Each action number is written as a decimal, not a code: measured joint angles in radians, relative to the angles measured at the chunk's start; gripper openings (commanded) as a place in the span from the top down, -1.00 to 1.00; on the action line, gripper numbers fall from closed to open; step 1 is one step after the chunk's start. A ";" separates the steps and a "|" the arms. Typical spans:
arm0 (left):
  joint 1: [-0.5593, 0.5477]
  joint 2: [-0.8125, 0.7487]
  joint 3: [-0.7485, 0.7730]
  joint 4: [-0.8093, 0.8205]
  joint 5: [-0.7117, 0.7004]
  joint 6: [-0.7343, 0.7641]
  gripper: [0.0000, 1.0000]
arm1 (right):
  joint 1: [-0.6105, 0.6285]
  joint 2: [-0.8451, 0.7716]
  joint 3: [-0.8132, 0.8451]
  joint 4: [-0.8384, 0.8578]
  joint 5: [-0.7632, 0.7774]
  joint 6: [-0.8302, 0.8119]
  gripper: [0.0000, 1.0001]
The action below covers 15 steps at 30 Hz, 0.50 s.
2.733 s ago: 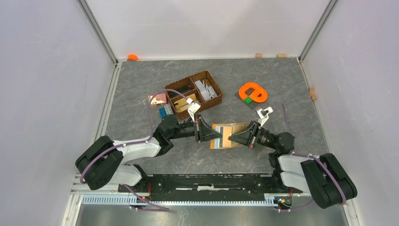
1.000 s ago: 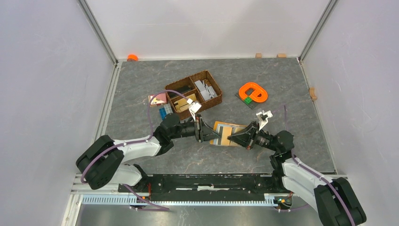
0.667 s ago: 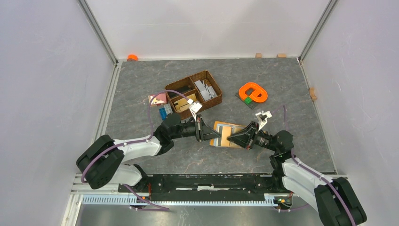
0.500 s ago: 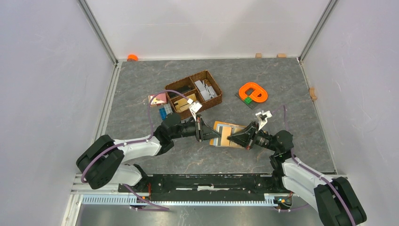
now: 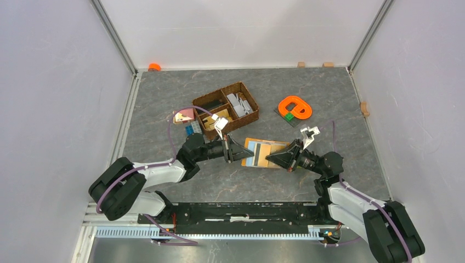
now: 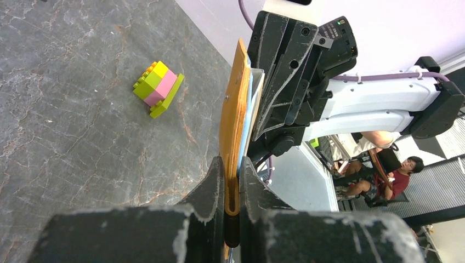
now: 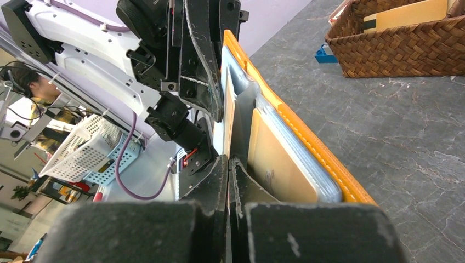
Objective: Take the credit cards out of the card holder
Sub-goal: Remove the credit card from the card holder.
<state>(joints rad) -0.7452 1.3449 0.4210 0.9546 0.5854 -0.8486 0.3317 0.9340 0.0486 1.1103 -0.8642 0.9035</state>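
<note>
The mustard-orange card holder [image 5: 278, 147] hangs open between my two grippers, lifted off the grey table. My left gripper [image 5: 241, 152] is shut on its left edge. The left wrist view shows the orange edge [image 6: 233, 120] clamped between the fingers [image 6: 231, 181]. My right gripper [image 5: 271, 159] is shut, with its tips pressed in among the inner panels. In the right wrist view the closed fingers [image 7: 229, 164] sit beside a tan card [image 7: 277, 170] in the light blue pocket, with the orange rim [image 7: 307, 137] behind. I cannot tell whether a card is pinched.
A brown wicker basket [image 5: 216, 93] with cards and boxes stands behind the left gripper, and it shows again [image 7: 395, 52] in the right wrist view. An orange plastic ring [image 5: 295, 107] lies at the back right. A yellow-pink toy block [image 6: 158, 87] and a blue block [image 5: 192, 130] lie on the table.
My left gripper has stayed closed on the holder's edge and pulled it slightly left. More of the light blue panel with its dark stripe now shows. The right gripper has stayed fully closed.
</note>
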 measured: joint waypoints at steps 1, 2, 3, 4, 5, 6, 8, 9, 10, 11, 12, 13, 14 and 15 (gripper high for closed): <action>0.000 0.000 0.000 0.003 0.001 -0.002 0.96 | 0.000 0.003 0.000 0.006 0.000 0.003 1.00; 0.000 0.000 0.000 0.006 0.001 -0.003 0.96 | 0.000 0.005 0.000 0.011 0.000 0.008 1.00; 0.000 0.000 -0.001 0.007 0.001 -0.004 0.96 | 0.000 0.007 0.000 0.018 0.000 0.011 0.99; 0.001 0.000 -0.001 0.008 0.001 -0.004 0.93 | 0.000 0.008 0.000 0.022 0.000 0.013 0.99; 0.002 0.000 -0.001 0.008 0.002 -0.004 0.78 | 0.000 0.008 0.000 0.026 -0.001 0.016 1.00; 0.003 0.000 -0.001 0.008 0.002 -0.004 0.49 | -0.001 0.008 0.000 0.030 -0.003 0.017 1.00; 0.005 0.000 -0.001 0.002 0.000 0.001 0.08 | -0.001 0.008 0.000 0.033 -0.005 0.018 1.00; 0.005 -0.001 0.000 -0.003 -0.001 0.002 -0.05 | -0.001 0.008 0.000 0.033 -0.007 0.018 1.00; 0.005 -0.002 0.000 -0.009 -0.002 0.002 -0.12 | -0.001 0.009 0.000 0.033 -0.010 0.017 1.00; 0.005 -0.003 0.000 -0.014 -0.002 0.003 -0.18 | -0.001 0.010 0.000 0.033 -0.011 0.017 1.00; 0.005 -0.004 0.000 -0.018 -0.003 0.003 -0.24 | -0.001 0.013 0.000 0.032 -0.015 0.017 1.00; 0.005 -0.006 0.000 -0.023 -0.004 0.004 -0.28 | -0.001 0.016 0.000 0.032 -0.017 0.017 1.00; 0.005 -0.010 0.000 -0.027 -0.005 0.004 -0.32 | -0.001 0.022 0.000 0.032 -0.019 0.017 1.00; 0.005 -0.016 0.000 -0.033 -0.006 0.005 -0.38 | -0.001 0.028 0.000 0.031 -0.022 0.017 1.00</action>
<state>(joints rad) -0.7406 1.3289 0.4206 0.9218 0.5797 -0.8433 0.3309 0.9619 0.0486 1.1412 -0.8860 0.9207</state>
